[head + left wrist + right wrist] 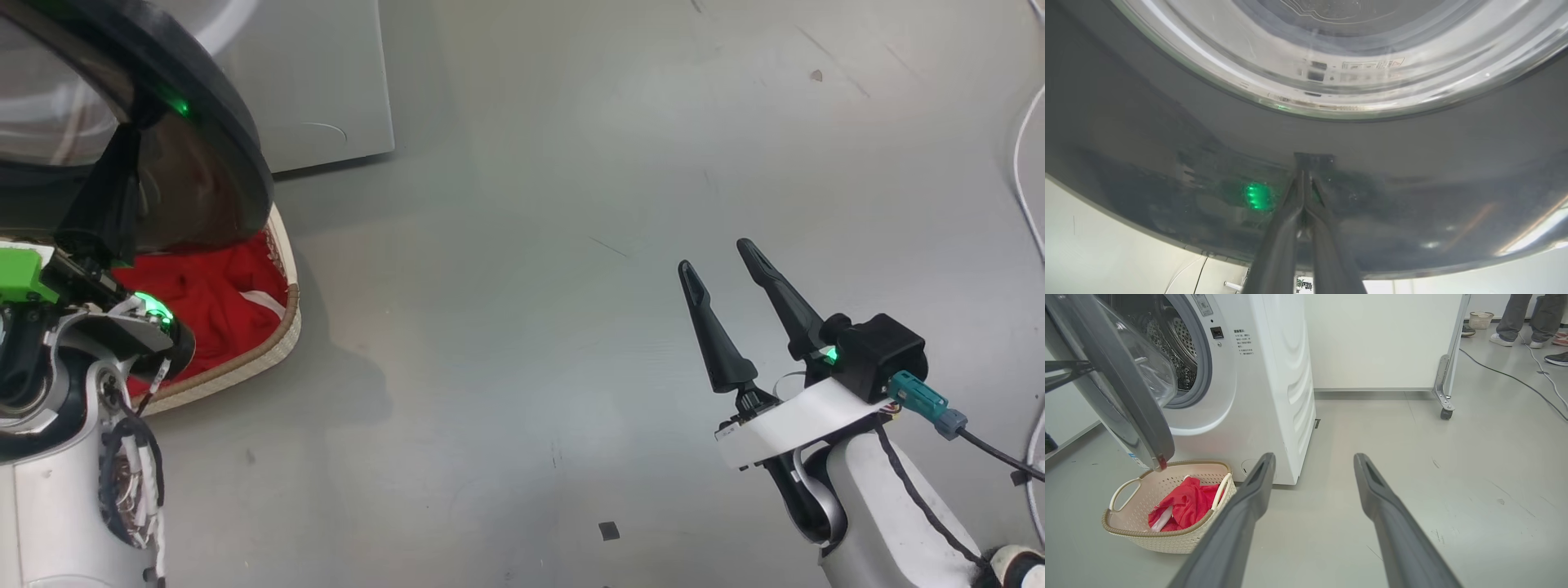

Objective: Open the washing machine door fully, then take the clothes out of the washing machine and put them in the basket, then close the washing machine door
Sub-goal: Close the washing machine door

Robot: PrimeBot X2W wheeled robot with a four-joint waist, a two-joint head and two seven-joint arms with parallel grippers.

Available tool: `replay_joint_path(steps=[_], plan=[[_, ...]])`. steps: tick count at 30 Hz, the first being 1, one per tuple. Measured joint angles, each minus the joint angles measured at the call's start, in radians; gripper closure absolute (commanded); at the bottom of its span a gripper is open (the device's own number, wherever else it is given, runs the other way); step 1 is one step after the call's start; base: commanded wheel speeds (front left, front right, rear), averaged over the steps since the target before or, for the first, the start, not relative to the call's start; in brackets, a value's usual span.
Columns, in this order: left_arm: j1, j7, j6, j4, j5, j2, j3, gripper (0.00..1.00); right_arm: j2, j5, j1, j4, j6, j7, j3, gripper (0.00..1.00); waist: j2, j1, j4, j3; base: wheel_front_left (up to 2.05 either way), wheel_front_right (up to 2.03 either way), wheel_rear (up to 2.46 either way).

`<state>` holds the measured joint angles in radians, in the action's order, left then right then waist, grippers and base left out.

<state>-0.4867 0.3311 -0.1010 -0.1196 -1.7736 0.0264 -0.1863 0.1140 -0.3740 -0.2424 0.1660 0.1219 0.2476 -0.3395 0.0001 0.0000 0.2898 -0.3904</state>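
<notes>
Right wrist view: grey scuffed floor [1412, 457], white partition [1380, 339] on castors; right pincer [1314, 457] spread apart, left pincer [1306, 167] pressed together.

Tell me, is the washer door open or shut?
Open. The door stands swung out from the washer, its lower edge over the basket, and the steel drum shows in the gap.

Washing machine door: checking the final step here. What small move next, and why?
Probably push the washing machine door toward the washing machine with the shut left gripper: its fingers seem to touch the black rim, the door stands ajar, and the clothes lie in the basket.
</notes>
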Motion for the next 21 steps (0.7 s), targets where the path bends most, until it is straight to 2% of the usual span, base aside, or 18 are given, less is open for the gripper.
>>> replay_joint_path(steps=[8, 21], plan=[[-0.055, -0.048, 0.004, -0.051, -0.002, -0.001, 0.02, 1.0, -0.007, 0.0, 0.0, 0.0, 0.0, 0.0, 0.019, 0.0, 0.0, 0.0, 0.021, -0.016, 0.0, 0.0, 0.0], [-0.05, -0.045, 0.072, -0.14, 0.046, -0.002, 0.119, 1.0, -0.008, 0.005, 0.0, 0.002, 0.0, 0.0, 0.053, 0.0, 0.0, 0.0, -0.027, 0.026, 0.0, 0.0, 0.0]])
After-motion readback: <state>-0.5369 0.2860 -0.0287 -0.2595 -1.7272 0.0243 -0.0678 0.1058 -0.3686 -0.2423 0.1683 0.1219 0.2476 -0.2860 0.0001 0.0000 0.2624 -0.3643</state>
